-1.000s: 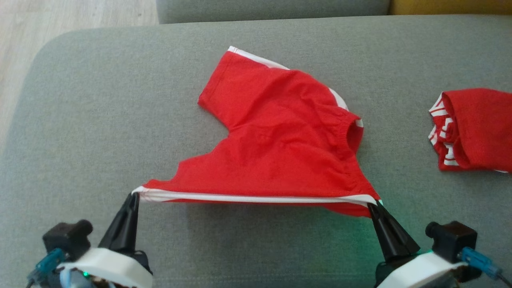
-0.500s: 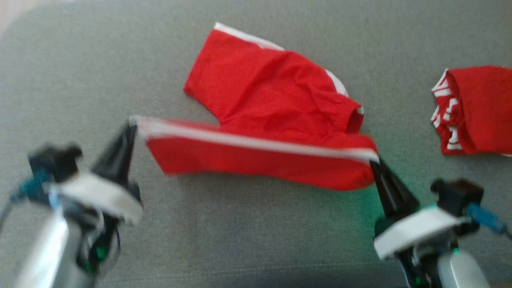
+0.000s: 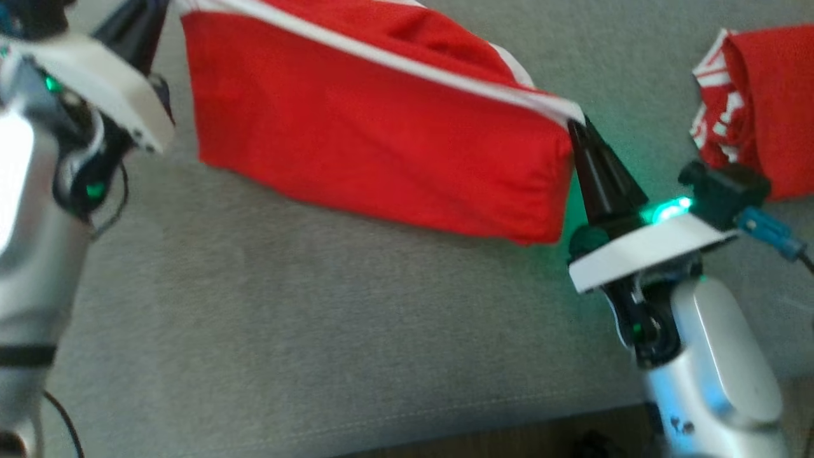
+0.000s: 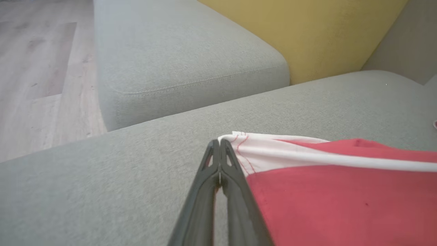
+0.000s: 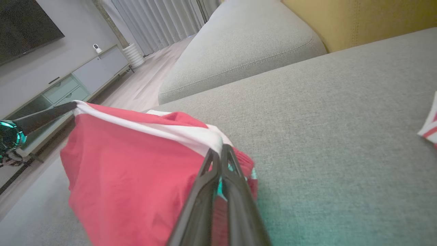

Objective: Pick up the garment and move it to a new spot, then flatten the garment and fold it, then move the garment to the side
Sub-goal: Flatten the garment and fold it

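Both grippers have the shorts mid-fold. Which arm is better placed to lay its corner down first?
Left, probably. The left gripper, shut on the shorts, has its corner farther forward over the couch; the right gripper holds its corner nearer the robot.

Both jaws tight, probably aloft

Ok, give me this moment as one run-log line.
step: fold | garment: held up over sofa cushion | left gripper: shut on its striped edge | right gripper: shut on same edge | second garment: lying at right
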